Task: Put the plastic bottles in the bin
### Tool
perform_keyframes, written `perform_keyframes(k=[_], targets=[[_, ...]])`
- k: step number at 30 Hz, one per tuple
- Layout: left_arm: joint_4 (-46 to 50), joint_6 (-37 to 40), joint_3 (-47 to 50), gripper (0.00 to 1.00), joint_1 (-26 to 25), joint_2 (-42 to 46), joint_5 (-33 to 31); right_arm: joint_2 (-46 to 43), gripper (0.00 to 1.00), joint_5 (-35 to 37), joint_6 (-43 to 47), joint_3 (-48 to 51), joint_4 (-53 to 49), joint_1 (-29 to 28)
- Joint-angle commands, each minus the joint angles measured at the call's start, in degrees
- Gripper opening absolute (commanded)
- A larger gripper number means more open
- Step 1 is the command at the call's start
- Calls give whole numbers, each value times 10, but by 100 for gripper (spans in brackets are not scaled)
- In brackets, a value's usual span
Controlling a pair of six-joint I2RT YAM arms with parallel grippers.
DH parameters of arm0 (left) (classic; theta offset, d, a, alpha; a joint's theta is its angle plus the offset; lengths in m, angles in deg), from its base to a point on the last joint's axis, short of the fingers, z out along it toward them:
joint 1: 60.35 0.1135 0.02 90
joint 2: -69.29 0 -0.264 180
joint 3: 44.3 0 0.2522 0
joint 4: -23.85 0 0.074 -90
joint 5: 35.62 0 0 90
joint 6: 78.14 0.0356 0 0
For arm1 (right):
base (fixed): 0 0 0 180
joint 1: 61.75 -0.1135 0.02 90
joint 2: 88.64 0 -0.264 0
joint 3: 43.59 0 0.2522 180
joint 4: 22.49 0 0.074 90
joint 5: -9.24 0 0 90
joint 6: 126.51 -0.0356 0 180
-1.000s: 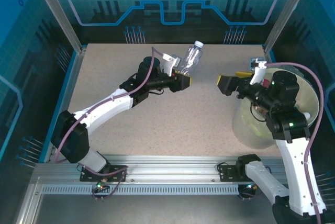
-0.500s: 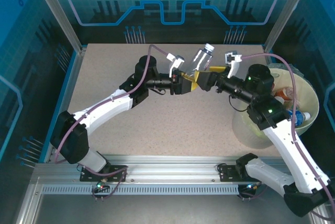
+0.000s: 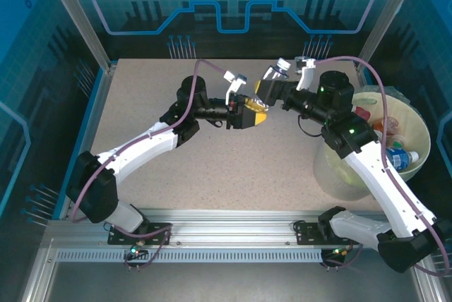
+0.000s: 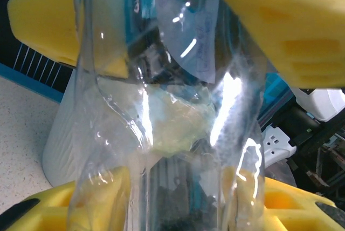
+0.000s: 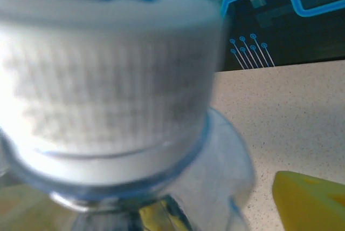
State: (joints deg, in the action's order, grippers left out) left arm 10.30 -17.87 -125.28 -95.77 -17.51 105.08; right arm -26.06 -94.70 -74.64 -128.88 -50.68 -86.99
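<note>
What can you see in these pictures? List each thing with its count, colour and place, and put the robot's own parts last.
held bottle: one, clear with a white cap, in the air between the two claws
binned bottles: at least three, with red, orange and blue parts, inside the bin
bin: one, pale yellow-green, at the table's right edge
table: one, speckled beige, under everything
left arm, right arm: one each, white and black, bolted at the near edge
left claw: one, yellow fingers, at the held bottle's lower end, grip unclear
right claw: one, yellow fingers, still open, closing around the held bottle near its cap
</note>
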Motion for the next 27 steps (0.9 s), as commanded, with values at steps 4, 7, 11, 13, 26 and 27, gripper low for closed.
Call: perform_keyframes(k=[4, 7, 11, 13, 26, 27], targets=[[-13, 8, 0, 36, -3, 3, 21, -5, 67, -7, 7, -12, 18, -8], [18, 21, -4, 48, -3, 5, 9, -14, 58, 14, 29, -25, -7, -9], [61, 39, -5, 67, -3, 17, -40, -44, 46, 93, 80, -43, -84, -8], [84, 56, -3, 75, -3, 24, -59, -63, 45, 134, 102, -51, -124, -5], [156, 108, 39, 95, 2, 68, -292, -180, 43, 702, 378, -115, -300, 19], [163, 108, 40, 98, 6, 70, -307, -187, 43, 707, 404, -100, -276, 31]])
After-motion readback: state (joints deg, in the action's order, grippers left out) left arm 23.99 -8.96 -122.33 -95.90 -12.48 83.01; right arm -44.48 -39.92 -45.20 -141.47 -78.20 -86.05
